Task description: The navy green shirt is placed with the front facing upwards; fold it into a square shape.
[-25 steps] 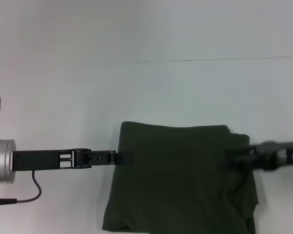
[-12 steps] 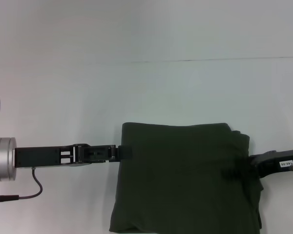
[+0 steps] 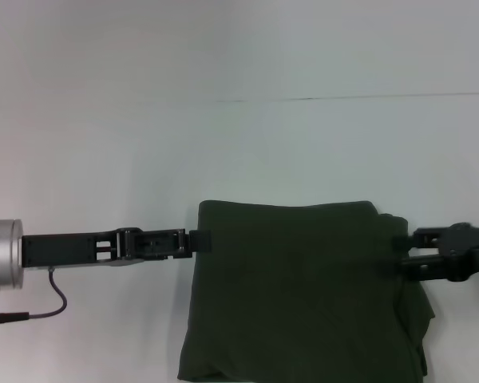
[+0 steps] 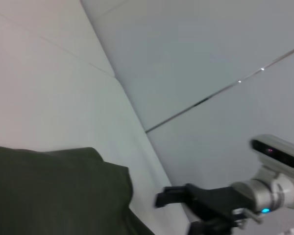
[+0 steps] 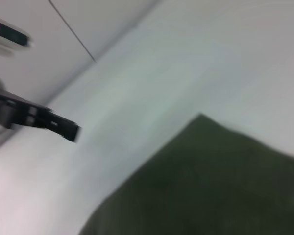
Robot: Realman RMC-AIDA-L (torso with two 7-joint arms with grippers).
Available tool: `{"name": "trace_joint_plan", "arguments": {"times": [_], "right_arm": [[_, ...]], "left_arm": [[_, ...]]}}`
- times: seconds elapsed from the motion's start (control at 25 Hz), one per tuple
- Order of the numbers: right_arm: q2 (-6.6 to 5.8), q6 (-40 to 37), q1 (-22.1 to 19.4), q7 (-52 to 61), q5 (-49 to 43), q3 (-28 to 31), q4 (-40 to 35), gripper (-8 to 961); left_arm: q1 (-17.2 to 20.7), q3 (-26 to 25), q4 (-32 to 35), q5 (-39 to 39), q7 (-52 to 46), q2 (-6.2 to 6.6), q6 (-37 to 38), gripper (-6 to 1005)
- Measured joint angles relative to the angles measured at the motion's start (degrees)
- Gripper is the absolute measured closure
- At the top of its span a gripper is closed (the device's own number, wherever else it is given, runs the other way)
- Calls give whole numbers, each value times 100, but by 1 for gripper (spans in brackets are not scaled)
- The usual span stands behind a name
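The dark olive-green cotton shirt [image 3: 303, 291] lies on my plain white worktop [image 3: 223, 144] near the front and right of centre, already folded into a thick, roughly square block of plain cloth, so I judge the folding nearly done, with only the looser layers bunched along its right edge left to tidy. My left tool [image 3: 201, 242] sits at the block's left edge and my right tool [image 3: 405, 249] at its right edge; the right one stands wide open, but I cannot tell how wide the left one stands. Nothing else lies near the cloth; only a thin seam line [image 3: 343, 97] crosses the far worktop and a grey cable [image 3: 54, 295] trails by my left arm.

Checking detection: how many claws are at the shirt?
2. Left claw at the navy green shirt's left edge; right claw at its right edge.
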Motion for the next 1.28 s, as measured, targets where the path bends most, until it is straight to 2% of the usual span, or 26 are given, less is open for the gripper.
{"name": "trace_joint_plan", "arguments": {"times": [0.2, 0.32, 0.56, 0.72, 1.28], "right_arm": [[49, -222, -338, -1176, 548, 536, -75, 129], [141, -239, -574, -1960, 959, 746, -69, 129], [329, -230, -921, -3213, 1294, 1119, -27, 129], [408, -236, -984, -3475, 1319, 1383, -17, 129], [415, -254, -991, -3443, 1323, 1389, 10, 129]], "left_arm": [[-35, 33, 12, 215, -145, 23, -539, 65], [-135, 36, 14, 557, -532, 65, -804, 65], [-324, 134, -71, 883, -1052, 73, -966, 65], [-428, 533, -90, 1103, -1254, 66, -1205, 67], [-636, 1070, -321, 1260, -1406, -98, -2024, 73]]}}
